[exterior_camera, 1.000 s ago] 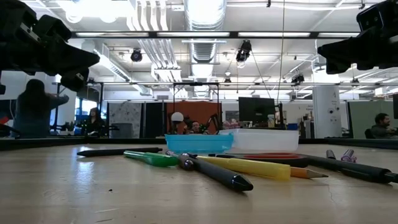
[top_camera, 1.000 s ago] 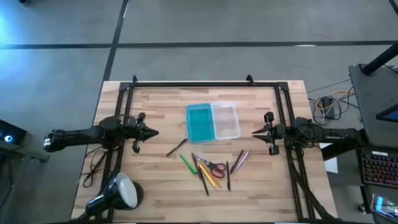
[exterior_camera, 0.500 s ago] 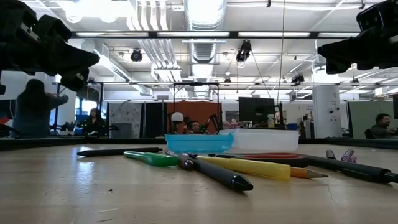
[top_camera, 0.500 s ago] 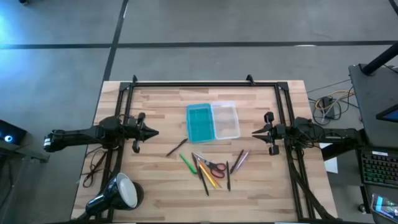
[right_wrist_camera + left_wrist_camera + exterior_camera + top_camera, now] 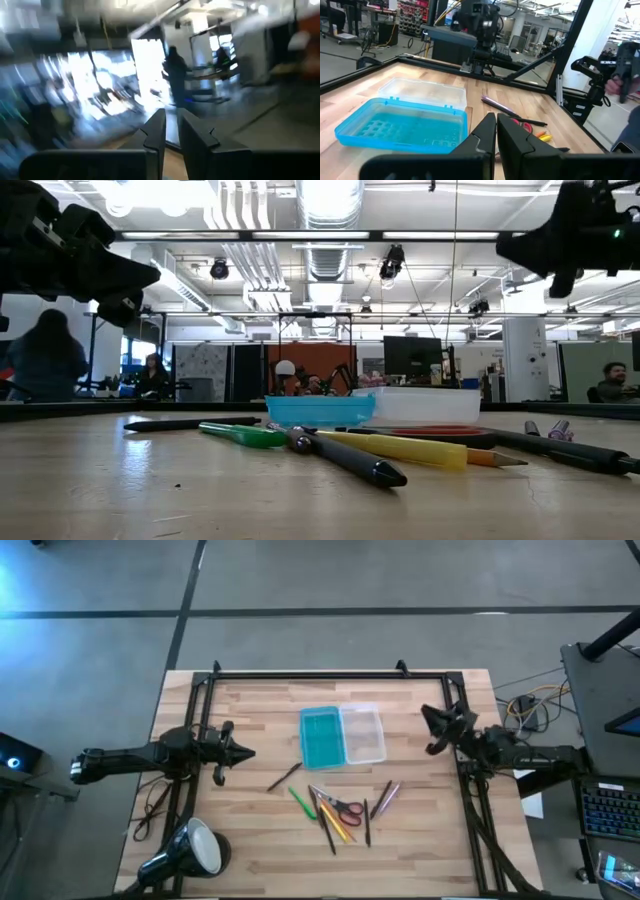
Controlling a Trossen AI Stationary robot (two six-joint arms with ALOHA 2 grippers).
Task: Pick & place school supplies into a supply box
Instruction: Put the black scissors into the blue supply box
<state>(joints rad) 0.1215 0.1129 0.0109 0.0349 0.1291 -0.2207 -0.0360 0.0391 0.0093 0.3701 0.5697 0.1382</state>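
Note:
The supply box lies open in the middle of the table, its turquoise lid [image 5: 320,737] flat beside the clear tray [image 5: 362,733]; the left wrist view shows the lid [image 5: 405,127] and the tray [image 5: 427,92]. Near of the box lie a dark pen [image 5: 284,777], a green pen [image 5: 302,803], red-handled scissors [image 5: 346,808], yellow and orange pencils [image 5: 337,822] and dark pens [image 5: 367,823], with two more pens [image 5: 385,797] to the right. My left gripper [image 5: 250,751] hovers shut, left of the box. My right gripper [image 5: 424,712] hangs above the table right of the tray, its fingers [image 5: 156,125] a narrow gap apart.
A black-and-white round lamp [image 5: 192,850] sits at the near left corner, with a dark cable [image 5: 150,812] beside it. A black frame [image 5: 330,673] runs along the far edge and down both sides. Bare wood lies between each gripper and the supplies. People show in the room beyond.
My right gripper has swung toward the table's far edge and turned, so it now points toward the far left instead of straight left. Its wrist view is smeared by the motion. The left arm, the box and the supplies have stayed put.

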